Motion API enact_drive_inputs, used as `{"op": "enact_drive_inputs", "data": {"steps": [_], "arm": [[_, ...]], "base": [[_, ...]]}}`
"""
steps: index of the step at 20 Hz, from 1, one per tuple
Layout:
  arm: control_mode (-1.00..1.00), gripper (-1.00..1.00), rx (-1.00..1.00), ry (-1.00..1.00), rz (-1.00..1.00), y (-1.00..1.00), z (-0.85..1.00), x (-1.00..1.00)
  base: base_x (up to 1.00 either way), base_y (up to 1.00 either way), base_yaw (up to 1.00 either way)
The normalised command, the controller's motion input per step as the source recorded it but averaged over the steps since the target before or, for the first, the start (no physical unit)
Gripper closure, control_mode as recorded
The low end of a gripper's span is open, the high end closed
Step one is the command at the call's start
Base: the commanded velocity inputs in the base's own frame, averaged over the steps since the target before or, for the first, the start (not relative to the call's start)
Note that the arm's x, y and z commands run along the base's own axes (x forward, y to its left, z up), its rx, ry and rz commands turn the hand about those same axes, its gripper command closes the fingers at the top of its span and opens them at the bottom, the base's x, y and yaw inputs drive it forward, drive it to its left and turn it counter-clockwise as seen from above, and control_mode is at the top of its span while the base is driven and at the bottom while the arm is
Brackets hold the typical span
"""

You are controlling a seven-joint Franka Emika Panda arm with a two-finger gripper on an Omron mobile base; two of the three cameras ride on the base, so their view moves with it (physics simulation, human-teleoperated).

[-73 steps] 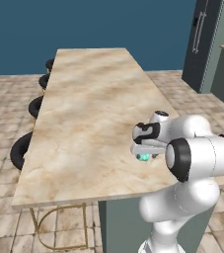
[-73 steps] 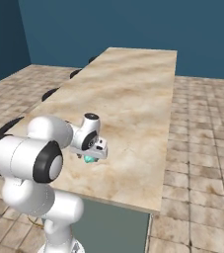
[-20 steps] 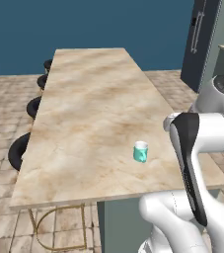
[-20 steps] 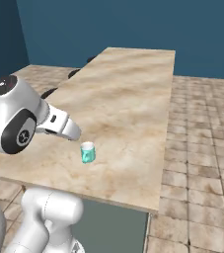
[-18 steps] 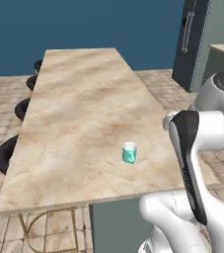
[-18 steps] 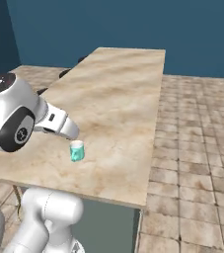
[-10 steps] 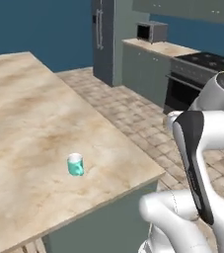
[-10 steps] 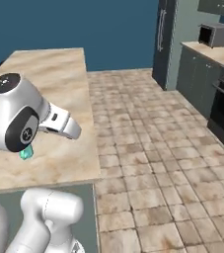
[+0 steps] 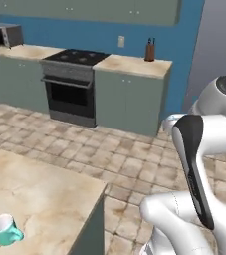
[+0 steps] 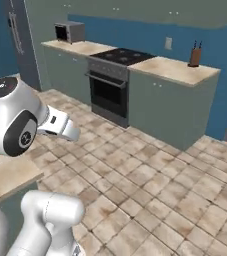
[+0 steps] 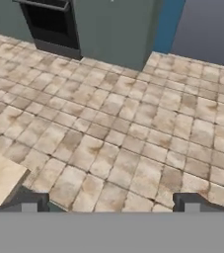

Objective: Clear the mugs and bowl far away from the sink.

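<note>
- The small teal mug point(image 9: 6, 230) stands upright near the near right corner of the beige marbled stone counter point(image 9: 45, 199), its handle turned to the right, well apart from the arm.
- The two-finger gripper point(image 11: 111, 201) has its dark fingertips point(image 11: 29, 200) set wide apart with nothing between them; below it lies the tan tiled floor point(image 11: 133, 128).
- A corner of that counter shows at the lower left of the hand view, beside the left fingertip.
- Across the floor, along the far blue wall, runs a row of grey-green base cabinets point(image 9: 129, 102) with pale stone tops.
- A black stove with a dark oven door point(image 9: 69, 89) sits in that row.
- A silver microwave point(image 9: 4, 35) rests on the far left top.
- A brown knife block point(image 9: 149, 51) stands on the top to the right of the stove.
</note>
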Motion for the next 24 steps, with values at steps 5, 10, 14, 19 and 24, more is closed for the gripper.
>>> {"op": "enact_drive_inputs", "data": {"steps": [5,10,14,19,24], "arm": [[1.00,-1.00,0.00,0.00,0.00,0.00,0.00,0.00],[1.00,-1.00,0.00,0.00,0.00,0.00,0.00,0.00],[1.00,-1.00,0.00,0.00,0.00,0.00,0.00,0.00],[1.00,-1.00,0.00,0.00,0.00,0.00,0.00,0.00],[1.00,-1.00,0.00,0.00,0.00,0.00,0.00,0.00]], "base": [[0.00,0.00,-1.00],[0.00,0.00,-1.00],[0.00,0.00,-1.00],[0.00,0.00,-1.00],[0.00,0.00,-1.00]]}}
